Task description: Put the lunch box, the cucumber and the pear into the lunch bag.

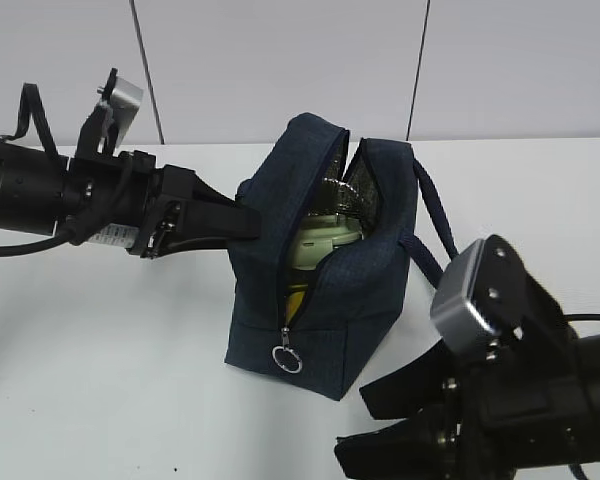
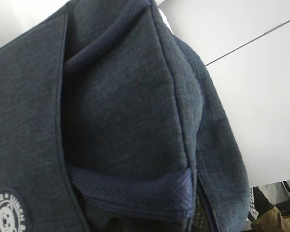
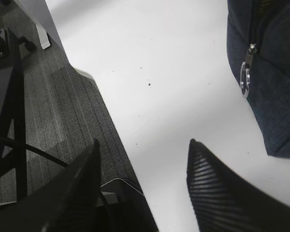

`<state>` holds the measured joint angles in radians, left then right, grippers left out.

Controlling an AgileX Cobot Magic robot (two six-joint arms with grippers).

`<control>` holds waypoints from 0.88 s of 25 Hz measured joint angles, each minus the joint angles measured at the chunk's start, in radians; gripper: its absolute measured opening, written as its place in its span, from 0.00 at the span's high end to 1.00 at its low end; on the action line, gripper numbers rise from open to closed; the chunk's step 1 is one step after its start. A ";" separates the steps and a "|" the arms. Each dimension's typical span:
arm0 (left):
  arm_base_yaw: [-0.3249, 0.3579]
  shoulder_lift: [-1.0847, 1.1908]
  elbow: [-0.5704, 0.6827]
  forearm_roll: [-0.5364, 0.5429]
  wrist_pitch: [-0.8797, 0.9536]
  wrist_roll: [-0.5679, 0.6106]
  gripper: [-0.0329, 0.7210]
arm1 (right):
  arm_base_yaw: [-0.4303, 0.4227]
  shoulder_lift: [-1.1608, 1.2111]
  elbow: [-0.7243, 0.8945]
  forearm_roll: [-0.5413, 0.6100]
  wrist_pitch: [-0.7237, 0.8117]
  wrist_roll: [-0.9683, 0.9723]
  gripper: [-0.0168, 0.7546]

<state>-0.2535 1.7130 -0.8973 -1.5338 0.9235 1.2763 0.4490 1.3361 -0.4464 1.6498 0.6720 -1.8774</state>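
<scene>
Inside the unzipped lunch bag (image 1: pixel 325 290) the lunch box (image 1: pixel 320 245) already sits above something yellow, cucumber unseen; beside the bag the right gripper (image 3: pixel 142 186) gapes empty, the left gripper's (image 1: pixel 242 222) grip on the fabric is unclear.

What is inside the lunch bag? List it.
Through the open zipper of the lunch bag, the pale green lunch box shows against silver lining, with a sliver of yellow below it, possibly the pear. No cucumber is visible; the fabric covers the rest.
</scene>
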 joint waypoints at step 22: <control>0.000 0.000 0.000 0.001 0.008 0.000 0.63 | 0.002 0.349 -0.162 0.146 -0.040 -0.430 0.41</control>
<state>-0.2535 1.7130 -0.8973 -1.5329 0.9315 1.2763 0.4509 1.6854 -0.6087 1.7954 0.6318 -2.3070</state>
